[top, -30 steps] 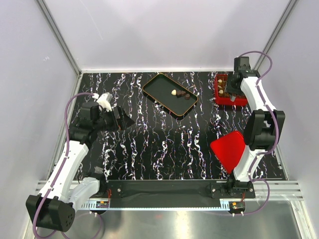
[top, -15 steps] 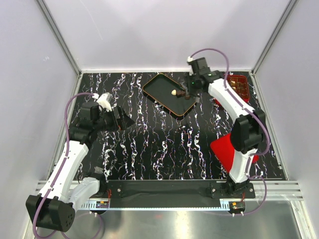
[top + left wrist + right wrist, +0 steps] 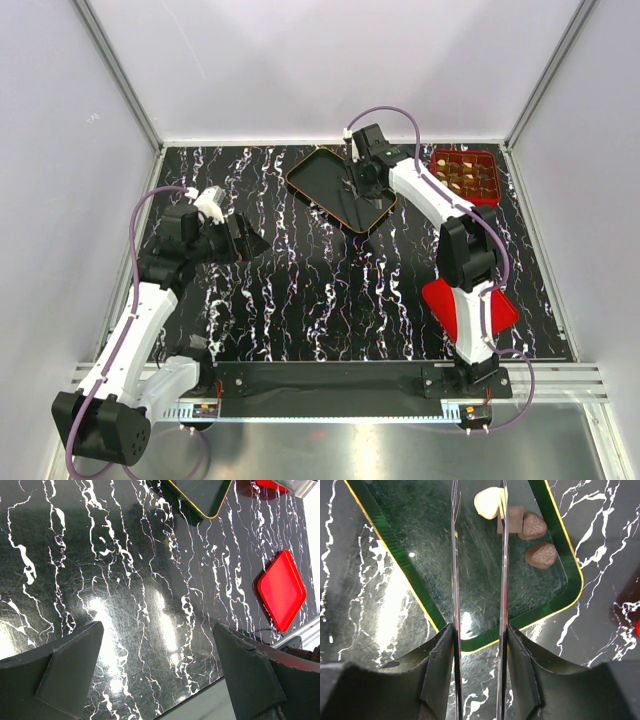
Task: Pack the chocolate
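Note:
Several pieces of chocolate lie at one end of the black tray (image 3: 395, 545): a cream one (image 3: 486, 502), a brown square (image 3: 515, 519) and two rounded brown ones (image 3: 534, 526). My right gripper (image 3: 479, 485) hangs over the tray (image 3: 315, 175), its two thin metal blades apart. The cream piece sits between the blade tips, close against the right one; I cannot tell if they touch. From above, the right gripper (image 3: 362, 185) hides these pieces. More chocolate fills cells of the red box (image 3: 463, 175). My left gripper (image 3: 160, 665) is wide open and empty over the bare tabletop.
The flat red lid (image 3: 470, 305) lies near the right arm's base and shows in the left wrist view (image 3: 281, 590). A corner of the tray (image 3: 200, 492) is at the top of that view. The left gripper (image 3: 245, 243) hovers at the table's left side.
My right arm has swung left from the red box to the black tray and now hangs over the chocolates there. The left arm has not moved.

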Robot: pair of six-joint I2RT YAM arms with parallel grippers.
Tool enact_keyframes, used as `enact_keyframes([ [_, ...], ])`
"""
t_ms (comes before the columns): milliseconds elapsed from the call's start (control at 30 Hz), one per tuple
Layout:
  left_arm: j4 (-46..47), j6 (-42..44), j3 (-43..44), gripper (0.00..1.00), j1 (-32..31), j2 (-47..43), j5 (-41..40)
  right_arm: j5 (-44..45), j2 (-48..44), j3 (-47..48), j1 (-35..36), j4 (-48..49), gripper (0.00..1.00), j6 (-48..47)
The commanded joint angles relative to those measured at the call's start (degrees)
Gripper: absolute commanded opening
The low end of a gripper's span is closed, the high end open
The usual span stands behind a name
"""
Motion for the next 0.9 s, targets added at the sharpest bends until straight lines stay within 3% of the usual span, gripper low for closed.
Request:
enact_keyframes([
  [0, 1.94, 1.04, 0.37, 0.99, 0.14, -0.92, -0.48, 1.51, 0.76, 3.88, 0.31, -0.16, 0.51, -2.71],
  [367, 1.94, 1.04, 0.46, 0.99, 0.14, -0.83, -0.39, 1.33, 4.72, 7.66, 0.39, -5.08, 0.51, -2.89],
  [867, 1.85, 1.04, 0.28, 0.99, 0.14, -0.83, -0.39, -3.33, 2.25, 6.42, 0.48, -8.50, 0.49, -0.87],
])
